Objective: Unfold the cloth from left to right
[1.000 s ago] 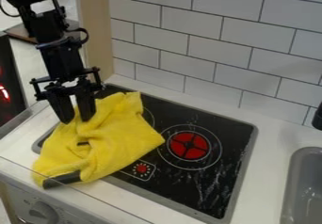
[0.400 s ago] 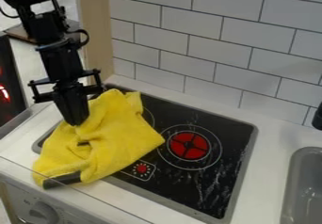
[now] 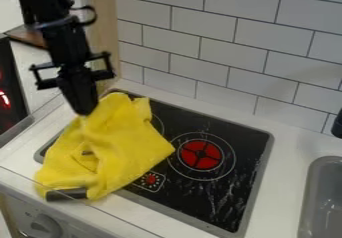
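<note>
Closed fingers of the black gripper [image 3: 85, 111] pinch the yellow cloth [image 3: 130, 144] near the cooktop's back left corner, where it rises in a fold. The cloth lies bunched across the left part of the cooktop [image 3: 217, 197], and its near end runs past the front left corner onto the white counter [image 3: 287, 154], close to the counter's front edge.

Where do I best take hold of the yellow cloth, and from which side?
Pinch the raised fold at the upper left of the cloth, from above, where the gripper has it now. There it peaks into a ridge that should fit between the fingers; its right part lies flatter on the stovetop.
</note>
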